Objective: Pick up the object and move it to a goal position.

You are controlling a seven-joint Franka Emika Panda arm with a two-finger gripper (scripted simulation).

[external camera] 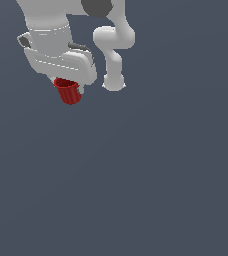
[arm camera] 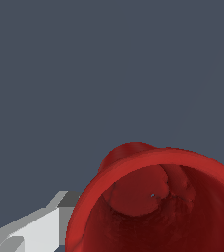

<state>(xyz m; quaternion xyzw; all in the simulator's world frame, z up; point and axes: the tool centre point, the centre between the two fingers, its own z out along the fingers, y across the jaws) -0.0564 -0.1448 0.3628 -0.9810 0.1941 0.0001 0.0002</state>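
Grey backdrop; red cup (external camera: 68,92) hangs under claw (external camera: 68,86).

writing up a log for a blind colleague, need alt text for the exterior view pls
A white robot gripper holds a small red ribbed cup in the upper part of the exterior view's left, the cup hanging slightly tilted below the hand. Behind it, toward the exterior view's right, stands the white arm base; everything else is plain dark blue-grey background.

Exterior view: off-arm, looks at the arm from some way off, plain grey backdrop. Wrist view: very close, peers past one pincer finger (arm camera: 33,231) into the red cup's (arm camera: 153,197) mouth. Shared: red cup (external camera: 68,92), pincer finger, grey backdrop.
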